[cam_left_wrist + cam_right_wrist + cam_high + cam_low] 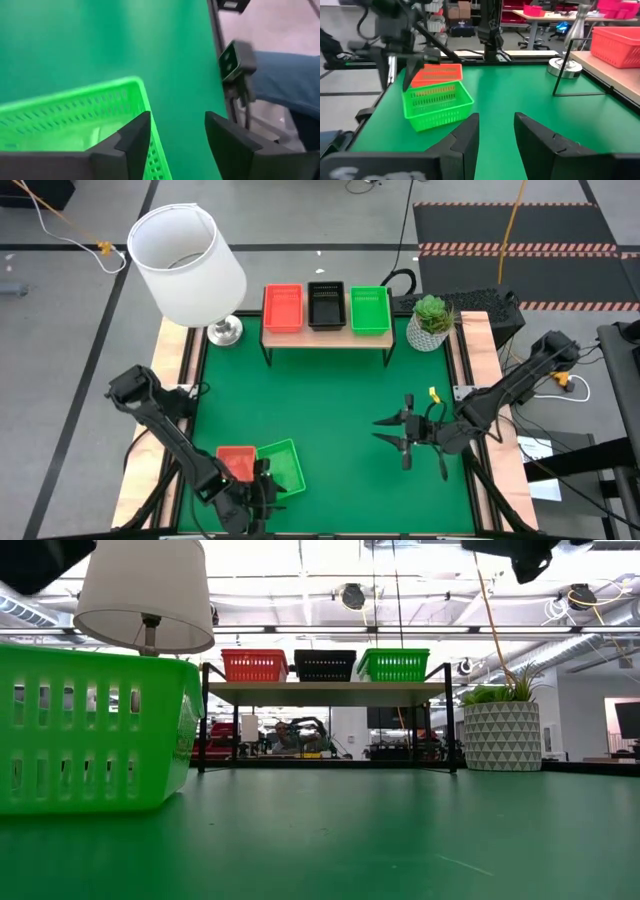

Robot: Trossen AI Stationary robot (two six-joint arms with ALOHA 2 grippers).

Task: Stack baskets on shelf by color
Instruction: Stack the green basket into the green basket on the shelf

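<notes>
The shelf (325,339) stands at the table's far middle. An orange-red (282,307), a black (326,304) and a green basket (369,309) sit side by side on its wooden top. A loose green basket (285,465) and an orange-red one (235,460) rest side by side on the green table at the near left. My left gripper (177,120) is open over the green basket's (75,115) near end, one finger above its inside and one outside its wall. My right gripper (395,435) is open and empty above the table's right half. My left gripper's inner finger (132,137) overlaps the rim of the green basket's end wall (146,102), coming slanting down from the near side. I cannot tell whether it touches the wall. The basket rests flat on the table.
A white-shaded lamp (185,250) stands at the far left beside the shelf, and a potted plant (430,320) at the far right. Bare green table lies between the shelf and the grippers. A small camera (235,62) and a person's blue clothing (290,75) show past the near edge.
</notes>
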